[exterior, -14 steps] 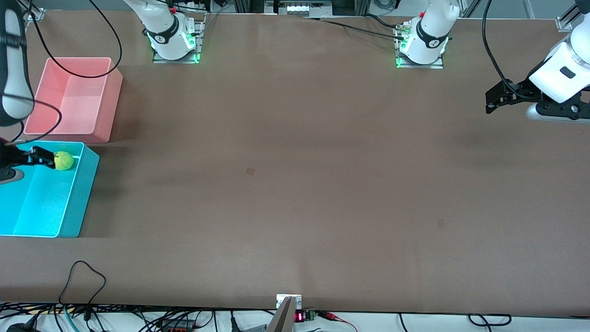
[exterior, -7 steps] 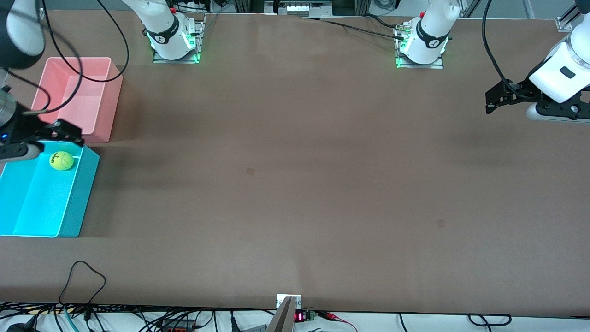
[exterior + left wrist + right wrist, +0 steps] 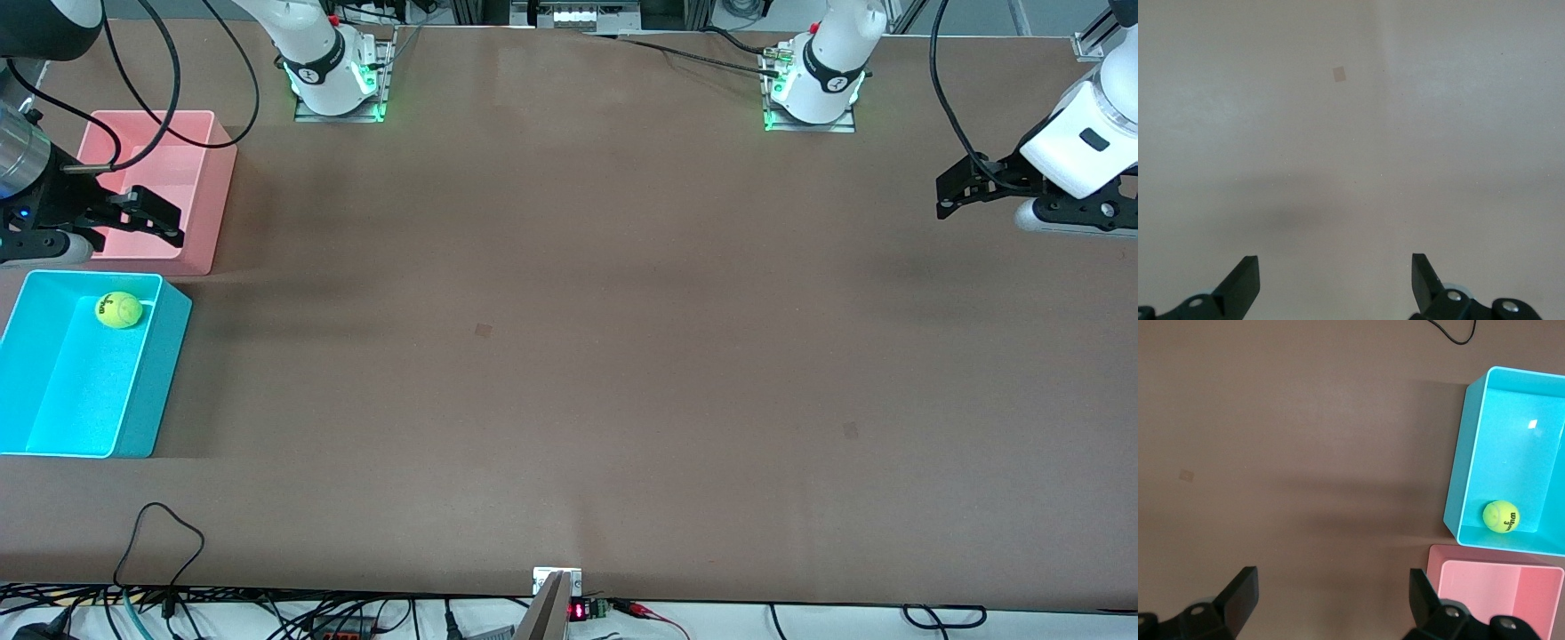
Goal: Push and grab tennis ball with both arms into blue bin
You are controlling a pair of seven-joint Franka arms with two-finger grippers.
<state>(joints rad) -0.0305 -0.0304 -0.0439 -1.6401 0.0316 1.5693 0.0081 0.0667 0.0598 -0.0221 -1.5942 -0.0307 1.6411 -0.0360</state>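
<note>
The tennis ball (image 3: 118, 309) lies inside the blue bin (image 3: 164, 356), in the corner next to the pink bin; it also shows in the right wrist view (image 3: 1501, 516), in the blue bin (image 3: 1457, 495). My right gripper (image 3: 173, 227) is open and empty, up in the air over the pink bin's edge, apart from the ball; its jaws (image 3: 1333, 587) stand wide apart. My left gripper (image 3: 942, 197) is open and empty, held still above the table at the left arm's end, and its wrist view (image 3: 1335, 267) shows only bare table.
A pink bin (image 3: 204, 204) stands right beside the blue bin, farther from the front camera; it also shows in the right wrist view (image 3: 1485, 577). A black cable loop (image 3: 160, 524) lies near the table's front edge. The brown table (image 3: 569, 356) spreads wide between the arms.
My right gripper has let go of the tennis ball, risen and moved from over the blue bin to over the pink bin. The ball stays in the blue bin. The left arm has not moved.
</note>
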